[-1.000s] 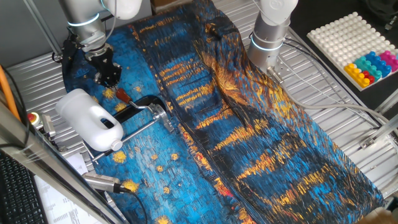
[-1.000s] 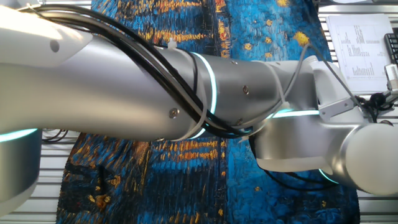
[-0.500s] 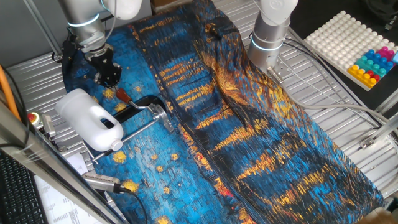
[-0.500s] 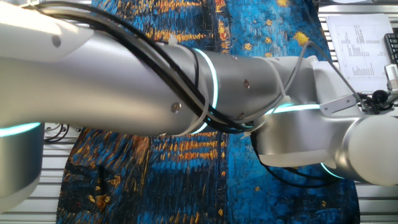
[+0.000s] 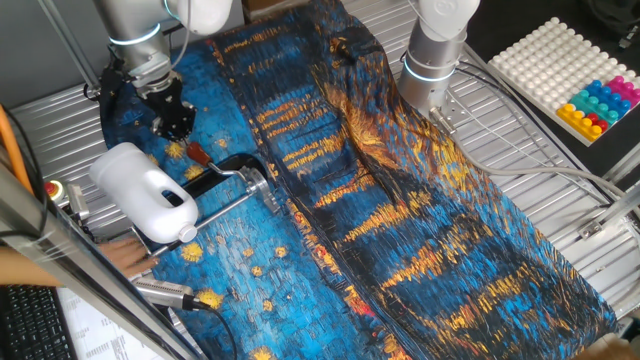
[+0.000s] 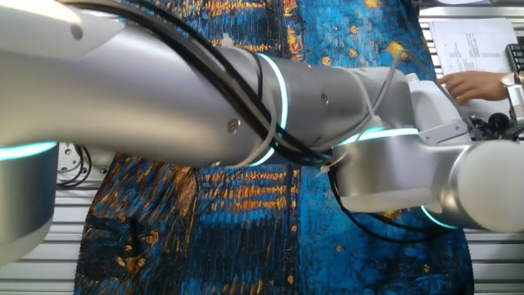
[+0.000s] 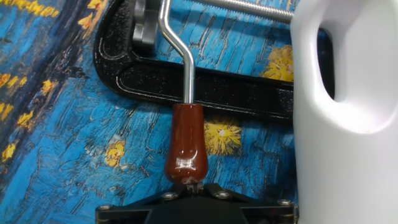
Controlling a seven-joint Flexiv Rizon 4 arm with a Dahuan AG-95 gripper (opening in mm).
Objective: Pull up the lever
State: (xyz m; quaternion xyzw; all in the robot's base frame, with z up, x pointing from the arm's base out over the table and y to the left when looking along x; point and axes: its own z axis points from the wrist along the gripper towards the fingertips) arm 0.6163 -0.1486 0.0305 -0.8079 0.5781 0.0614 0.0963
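Observation:
The lever (image 7: 186,144) is a thin silver bar ending in a dark red sleeve. It belongs to the black-and-silver clamp (image 7: 224,84) lying on the blue cloth. In the hand view the sleeve's tip reaches my gripper (image 7: 194,185), whose jaws look closed together right at that tip. In one fixed view my gripper (image 5: 179,128) hangs just above and behind the red sleeve (image 5: 197,153), beside the clamp (image 5: 232,168). In the other fixed view the arm hides the lever and the gripper.
A big white plastic jug (image 5: 146,190) lies against the clamp and fills the right of the hand view (image 7: 345,124). A person's hand (image 5: 126,251) rests by the jug; it also shows in the other fixed view (image 6: 471,82). A second arm (image 5: 432,55) stands behind.
A person's hand has come into view near the jug at the table's edge. My gripper has stayed at the lever's tip; the arm has shifted only slightly.

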